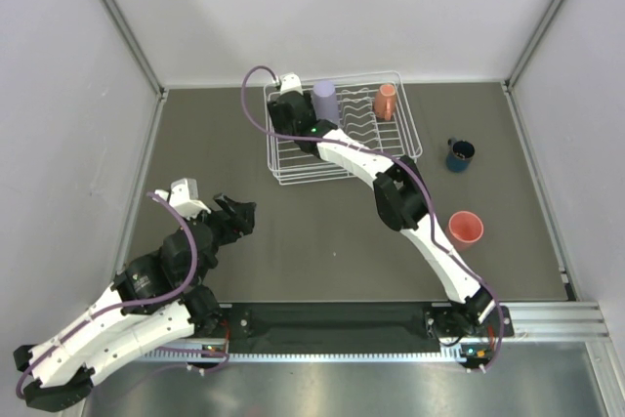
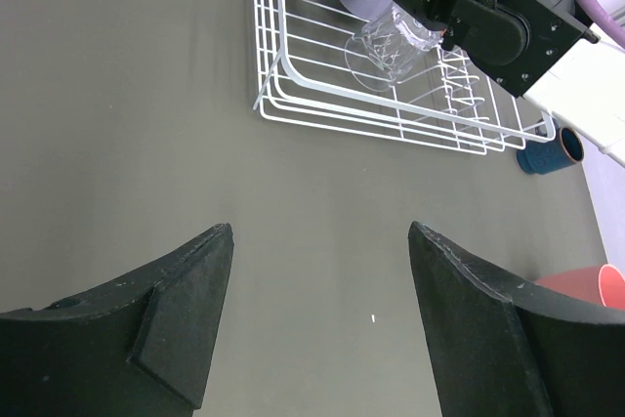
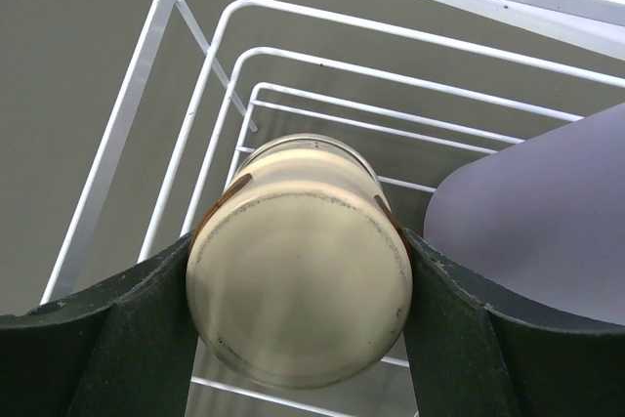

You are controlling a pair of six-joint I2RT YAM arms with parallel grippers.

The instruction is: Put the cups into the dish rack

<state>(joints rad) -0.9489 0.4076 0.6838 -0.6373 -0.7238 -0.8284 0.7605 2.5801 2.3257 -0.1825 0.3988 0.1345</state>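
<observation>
Steel cup (image 3: 298,275) gripped by right claw (image 3: 298,244), hidden overhead; lavender tumbler (image 3: 547,212) cropped.

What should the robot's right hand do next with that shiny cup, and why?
Probably open the right gripper: the steel cup is upside down inside the dish rack corner, beside the lavender tumbler, pinched between both fingers.

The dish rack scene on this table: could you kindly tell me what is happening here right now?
The right gripper is reaching into the far left corner of the white dish rack with the steel cup clamped between its fingers. The lavender tumbler and salmon-pink mug already stand in the rack. The dark blue mug and pink tumbler wait on the table to the rack's right. The left gripper hovers open and empty over the table.
</observation>
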